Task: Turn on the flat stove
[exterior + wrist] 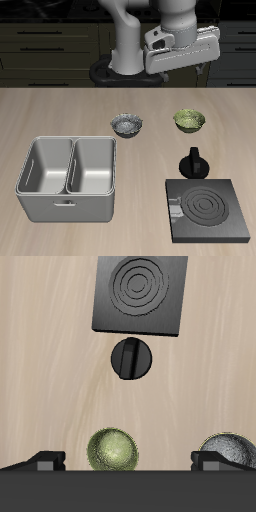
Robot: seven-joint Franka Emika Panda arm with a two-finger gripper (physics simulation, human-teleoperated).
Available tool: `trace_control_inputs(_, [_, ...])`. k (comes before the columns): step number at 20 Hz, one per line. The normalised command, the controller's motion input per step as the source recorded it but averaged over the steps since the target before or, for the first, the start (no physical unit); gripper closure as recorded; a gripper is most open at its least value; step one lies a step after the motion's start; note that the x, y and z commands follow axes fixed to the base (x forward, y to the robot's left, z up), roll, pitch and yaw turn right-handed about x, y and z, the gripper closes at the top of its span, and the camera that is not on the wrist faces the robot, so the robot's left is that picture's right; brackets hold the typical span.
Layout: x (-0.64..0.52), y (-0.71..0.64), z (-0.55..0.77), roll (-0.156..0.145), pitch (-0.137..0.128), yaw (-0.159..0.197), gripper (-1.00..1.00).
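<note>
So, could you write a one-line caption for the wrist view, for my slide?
Gripper high above the table, looking down on two bowls, a black pot and the unlit stove.

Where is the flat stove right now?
In the exterior view the flat stove sits at the table's front edge, just in front of the small black handled object, beside the grey double-basin tray.

— What colours are on the pale wood-grain counter (60, 115)?
— The flat stove (209, 210) is dark grey with grey concentric rings. Behind it sits a black round object (194, 163).
— And the bowls?
— One olive green (190, 121), one speckled grey (127, 125). The double-basin tray (68, 178) is plain grey.
</note>
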Motion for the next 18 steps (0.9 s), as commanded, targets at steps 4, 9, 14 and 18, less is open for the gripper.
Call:
trace_control_inputs(4, [0.32, 0.15, -0.08, -0.019, 0.041, 0.004, -1.0])
trace_control_inputs(9, [0.31, 0.18, -0.02, -0.031, 0.023, 0.005, -1.0])
trace_control_inputs(14, [0.24, 0.2, -0.03, -0.029, 0.003, 0.03, -1.0])
trace_control_inputs(18, [0.19, 0.07, -0.04, -0.043, 0.012, 0.01, -1.0])
